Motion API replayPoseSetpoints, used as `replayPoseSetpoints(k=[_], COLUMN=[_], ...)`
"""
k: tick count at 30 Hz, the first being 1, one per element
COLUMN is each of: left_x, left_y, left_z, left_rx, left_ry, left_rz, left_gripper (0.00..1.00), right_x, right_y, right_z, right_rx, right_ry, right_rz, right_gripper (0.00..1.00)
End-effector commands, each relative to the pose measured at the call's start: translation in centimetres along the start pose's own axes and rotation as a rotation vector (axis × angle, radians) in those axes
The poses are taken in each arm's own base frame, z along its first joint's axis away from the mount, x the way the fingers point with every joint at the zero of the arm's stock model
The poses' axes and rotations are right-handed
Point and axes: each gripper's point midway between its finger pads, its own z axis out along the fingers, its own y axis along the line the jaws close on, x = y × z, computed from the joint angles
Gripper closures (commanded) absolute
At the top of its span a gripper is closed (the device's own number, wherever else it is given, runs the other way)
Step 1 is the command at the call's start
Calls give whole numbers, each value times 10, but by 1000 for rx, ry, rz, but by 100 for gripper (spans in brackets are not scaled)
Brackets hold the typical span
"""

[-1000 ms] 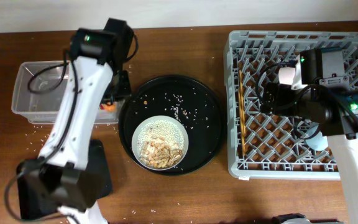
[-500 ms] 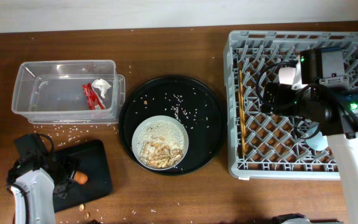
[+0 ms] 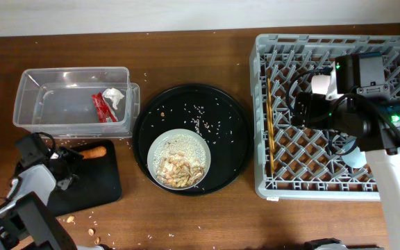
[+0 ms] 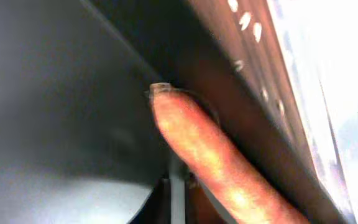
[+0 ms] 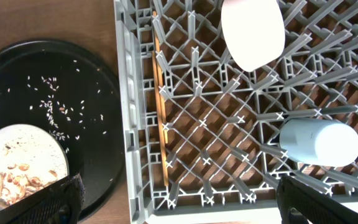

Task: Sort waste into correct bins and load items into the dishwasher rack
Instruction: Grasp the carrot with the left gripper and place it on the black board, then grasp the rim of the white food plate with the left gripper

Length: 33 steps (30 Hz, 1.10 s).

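Occupying the right side of the surface (image 3: 186,55), the dishwasher rack (image 3: 262,62) lies beneath the open, empty right pincer (image 5: 179,196), while the shallow black tray (image 3: 96,187) holds the orange carrot (image 3: 92,151), shifted to its upper edge beside the left pincer (image 3: 67,160) (grip indeterminate), so that waste appears binned.

A large round black tray (image 3: 229,137) sits on the brown wooden table (image 3: 200,55), under a pale wall strip (image 3: 186,14).
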Motion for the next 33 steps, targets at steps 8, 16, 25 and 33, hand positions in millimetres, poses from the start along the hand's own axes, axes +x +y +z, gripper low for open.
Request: replayPoseSetpoints(k=[8, 16, 25, 33], left_x=[87, 312, 338, 341], left_y=[-197, -202, -186, -184], left_z=[-160, -57, -24, -6], left_rx=[232, 33, -67, -104], left_ry=[-40, 189, 161, 169], left_rz=[835, 1517, 1769, 1855], left_gripper=[62, 63, 78, 100], right_x=[-1, -1, -1, -1], right_y=[-3, -3, -3, -3], right_z=[-2, -2, -2, -2], right_rx=[9, 9, 9, 9], right_ry=[-8, -8, -8, -8], right_rz=[4, 4, 4, 4], right_gripper=[2, 2, 2, 2])
